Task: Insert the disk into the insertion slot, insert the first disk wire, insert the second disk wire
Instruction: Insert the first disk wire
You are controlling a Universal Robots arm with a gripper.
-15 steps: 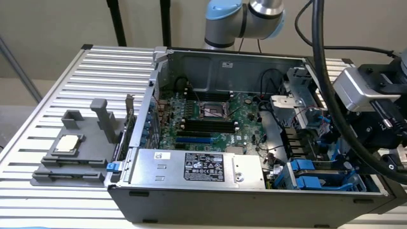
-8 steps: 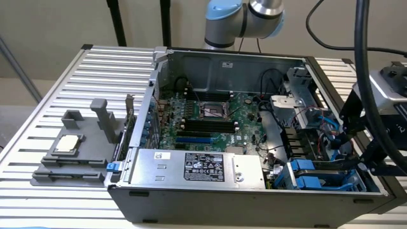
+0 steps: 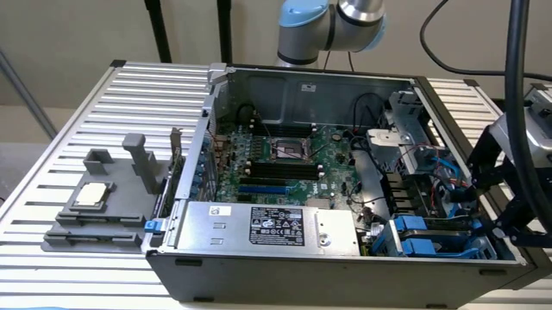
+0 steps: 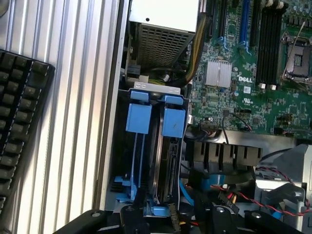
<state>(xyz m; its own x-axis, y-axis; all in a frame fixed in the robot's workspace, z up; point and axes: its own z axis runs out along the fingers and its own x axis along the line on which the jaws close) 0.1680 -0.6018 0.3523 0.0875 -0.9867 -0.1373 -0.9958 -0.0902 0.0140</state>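
Wrist view: where's the disk [image 4: 165, 165]?
— On edge in the slot [image 4: 151, 87], seemingly seated.
— And the gripper [image 4: 173, 217]?
— Over the disk's connector end, fingers spread, empty; likely placed there because the blue wire [image 4: 186, 192] lies just beside.

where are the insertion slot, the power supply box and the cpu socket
insertion slot [image 4: 139, 118]: wrist view, on one of its blue clips
power supply box [image 3: 276, 226]: exterior view, on its printed label
cpu socket [image 3: 289, 148]: exterior view, on the socket's middle

The insertion slot [image 3: 427, 237] sits in the case [image 3: 328, 279] — power-supply box [image 3: 267, 226] beside it, motherboard [image 3: 285, 158] behind both.
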